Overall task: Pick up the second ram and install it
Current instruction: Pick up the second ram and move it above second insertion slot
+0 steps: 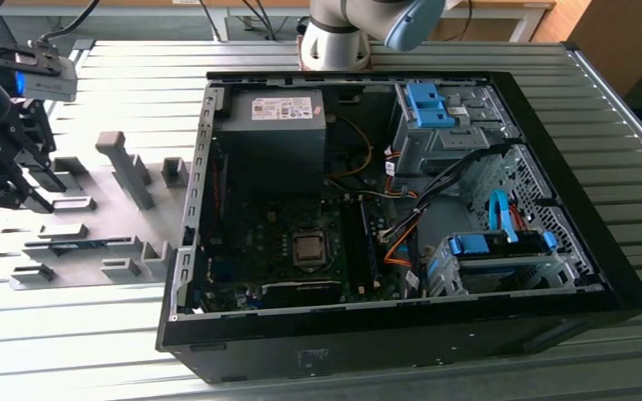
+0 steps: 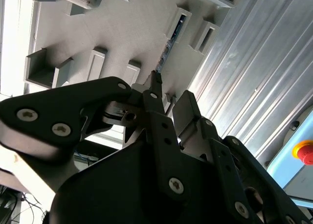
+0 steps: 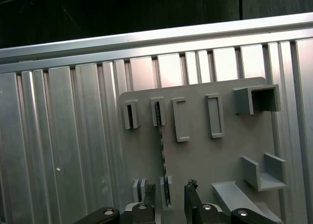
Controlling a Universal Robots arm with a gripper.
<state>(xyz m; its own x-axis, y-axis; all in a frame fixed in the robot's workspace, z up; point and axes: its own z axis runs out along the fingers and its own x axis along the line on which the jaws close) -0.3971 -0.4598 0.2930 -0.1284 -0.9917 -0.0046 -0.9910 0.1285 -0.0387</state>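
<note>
The second ram point(image 3: 161, 150) is stood on its long edge in the grey holder plate point(image 3: 200, 150). One end is tucked into a narrow frame block and the other is held between low blocks. In the exterior view it is seen toward seven o'clock on that plate, which is laid at nine o'clock of the open computer case point(image 1: 588, 288) on the ribbed tabletop point(image 1: 76, 342).

The end effector point(image 3: 169, 189) is held over the stick with its fingers spread, one to each side of the thin edge. Nothing is pinched, and no contact with the stick can be made out. In the exterior view it is placed at about eleven o'clock of the stick.

The pick-up step is judged to be in hand: the approach is made, the grasp is not. Installing is not begun, as the stick is well apart from the long black slots point(image 1: 357, 242) of the motherboard point(image 1: 287, 213). The grasp would seem to call for a straight descent, with the fingers kept square to the board's faces. That way the thin stick would be taken centred and not levered against its blocks.

Counted: one arm, one end effector, one stick in the plate, one plate and one case. Four narrow frame blocks are counted in a row in the first wrist view. Two blue drive brackets point(image 1: 427, 104) are counted inside the case. The number of slots cannot be told.
</note>
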